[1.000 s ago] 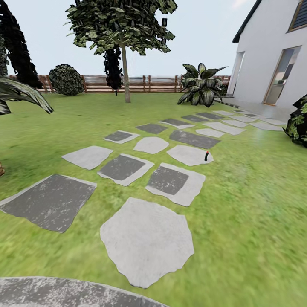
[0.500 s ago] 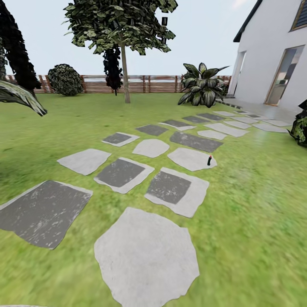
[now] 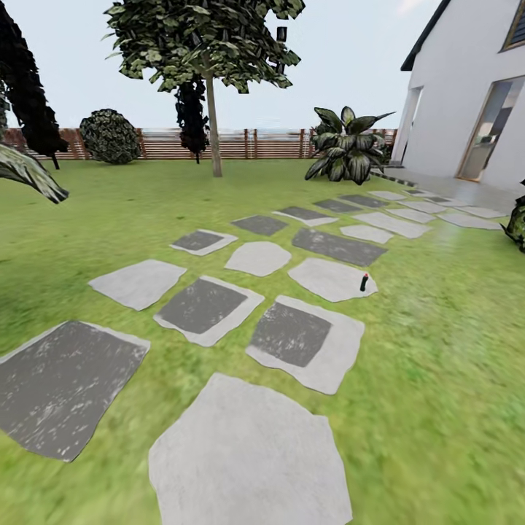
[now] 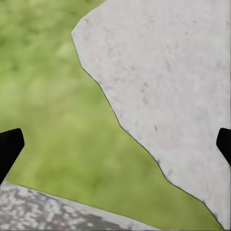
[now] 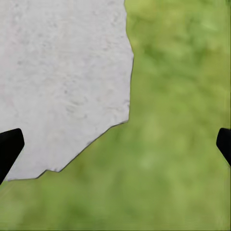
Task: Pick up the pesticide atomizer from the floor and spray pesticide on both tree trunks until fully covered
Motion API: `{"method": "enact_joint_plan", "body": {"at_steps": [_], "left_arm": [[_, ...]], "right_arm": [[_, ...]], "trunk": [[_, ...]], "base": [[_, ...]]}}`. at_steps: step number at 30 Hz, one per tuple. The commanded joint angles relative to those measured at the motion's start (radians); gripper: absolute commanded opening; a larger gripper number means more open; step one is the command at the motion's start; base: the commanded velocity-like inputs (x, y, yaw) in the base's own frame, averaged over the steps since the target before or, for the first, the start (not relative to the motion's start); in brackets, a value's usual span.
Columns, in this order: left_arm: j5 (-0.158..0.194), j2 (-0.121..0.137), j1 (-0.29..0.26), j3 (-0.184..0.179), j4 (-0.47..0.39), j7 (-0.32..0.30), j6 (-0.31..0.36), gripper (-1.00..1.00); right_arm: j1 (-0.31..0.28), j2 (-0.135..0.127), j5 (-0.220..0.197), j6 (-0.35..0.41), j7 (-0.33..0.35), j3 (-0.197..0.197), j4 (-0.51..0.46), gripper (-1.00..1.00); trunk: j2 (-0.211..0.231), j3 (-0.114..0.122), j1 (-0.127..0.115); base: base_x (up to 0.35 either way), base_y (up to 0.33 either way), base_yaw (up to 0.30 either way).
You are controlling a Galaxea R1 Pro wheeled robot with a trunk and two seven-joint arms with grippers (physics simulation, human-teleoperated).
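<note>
Left gripper (image 4: 115, 144): fingertips are sitting at the far left and far right edges of the left wrist frame, spread wide, nothing between them. Below it, a pale stone slab (image 4: 173, 86) is filling the upper right of that frame, with lawn (image 4: 53, 106) at left and a mottled grey slab edge (image 4: 43, 211) along the bottom left.

Right gripper (image 5: 115, 144): fingertips likewise are showing at the two side edges, spread wide, holding nothing. A pale slab (image 5: 57, 82) is occupying the upper left; grass is covering the rest.

Head view: pesticide atomizer (image 3: 364, 282), small, dark, red-topped, is standing upright at the right edge of a pale stepping stone (image 3: 328, 278), right of frame centre. Stepping stones, pale and dark, are running from the bottom of the frame toward the white house (image 3: 467, 95) at upper right.

Tree (image 3: 208, 44) with tree trunk (image 3: 214, 131) is standing at upper centre-left, before the slatted wooden fence (image 3: 277, 144). A round bush (image 3: 110, 135) is sitting at upper left, a broad-leaved plant (image 3: 345, 146) right of the trunk.

No containers other than the atomizer; contents cannot be told.
</note>
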Motion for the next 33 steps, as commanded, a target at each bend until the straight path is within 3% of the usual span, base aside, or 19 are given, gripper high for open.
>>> {"method": "enact_joint_plan", "body": {"at_steps": [1,15,33], "left_arm": [[0.000,0.000,0.000,0.000,0.000,0.000,0.000,1.00],[0.000,0.000,0.000,0.000,0.000,0.000,-0.001,1.00],[-0.001,0.000,0.000,0.000,0.000,0.000,-0.001,1.00]], "right_arm": [[0.000,0.000,0.000,0.000,0.001,0.000,0.000,1.00],[0.000,0.000,0.000,0.000,0.000,0.000,0.000,1.00],[0.000,0.001,-0.002,0.000,-0.001,0.000,-0.002,1.00]], "trunk": [[0.000,0.000,0.000],[0.000,0.002,0.000],[0.000,0.002,0.000]], "base": [[0.340,0.000,0.000],[0.340,0.000,-0.111],[0.340,0.000,-0.005]]}}
